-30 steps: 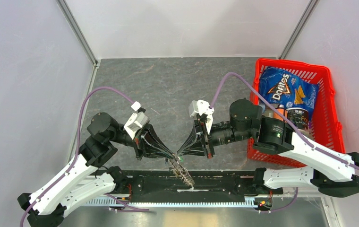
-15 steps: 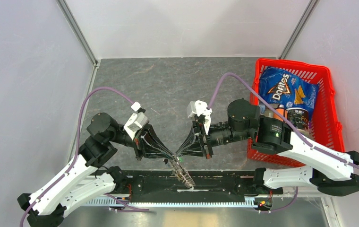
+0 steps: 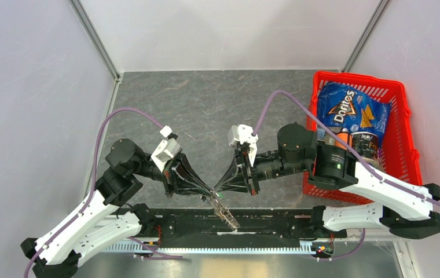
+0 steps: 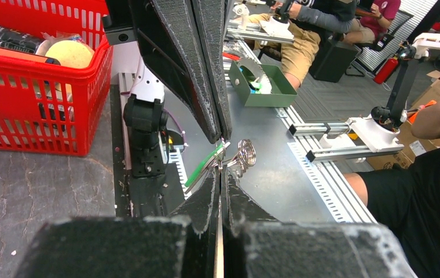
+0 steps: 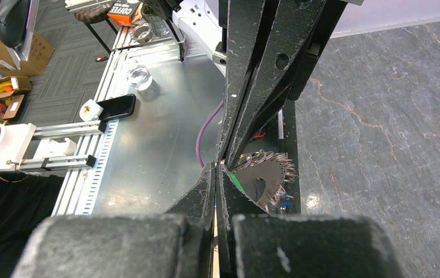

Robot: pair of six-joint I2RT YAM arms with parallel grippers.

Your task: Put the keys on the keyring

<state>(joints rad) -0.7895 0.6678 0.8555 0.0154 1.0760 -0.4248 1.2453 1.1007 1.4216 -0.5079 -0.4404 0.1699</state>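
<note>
Both grippers meet tip to tip above the table's near edge. My left gripper (image 3: 213,193) (image 4: 222,169) is shut, and the keyring (image 3: 224,213) hangs from its tips toward the base rail. The keyring's wire coils (image 4: 245,154) show just right of those tips. In the right wrist view the keyring (image 5: 268,174) is a toothed grey disc fringed with metal loops. My right gripper (image 3: 219,190) (image 5: 217,167) is shut, apparently on the green key (image 3: 221,196) (image 4: 202,168) (image 5: 238,184), which lies against the ring. The exact contact is hidden behind the fingers.
A red basket (image 3: 407,145) (image 4: 90,75) stands at the right of the table, holding a blue chips bag (image 3: 349,113) and cans. The black base rail (image 3: 275,223) runs under the grippers. Grey walls enclose the marbled tabletop (image 3: 206,110).
The right arm has edged slightly left toward the left gripper. Both grippers stay shut, and the keyring hangs in the same place.
</note>
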